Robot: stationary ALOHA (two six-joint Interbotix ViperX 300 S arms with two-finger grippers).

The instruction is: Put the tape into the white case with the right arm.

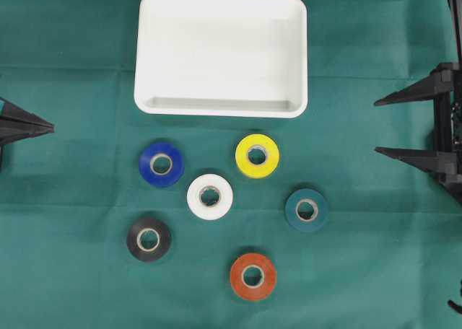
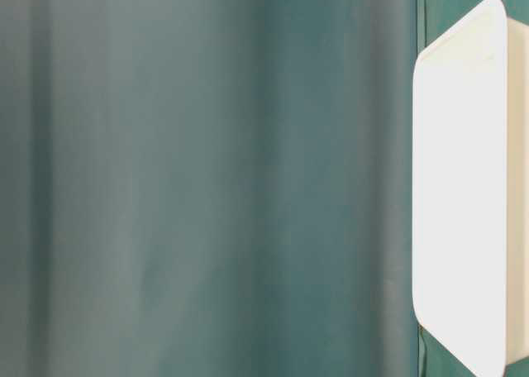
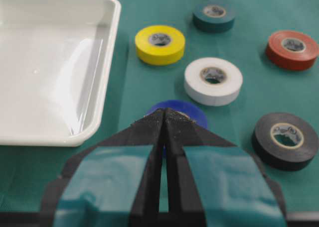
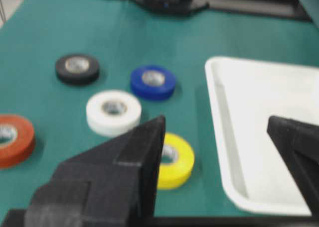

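White case (image 1: 221,55) lies flat, long axis across overhead view, rim up.

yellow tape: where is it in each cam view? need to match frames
Overhead: yellow tape right of centre, just below the white case.
Table-level: not in view; only the case at the right edge.
Left wrist: upper centre, right of the case.
Right wrist: lower centre, partly behind a gripper finger, left of the case.
Shared landmark: the white case.
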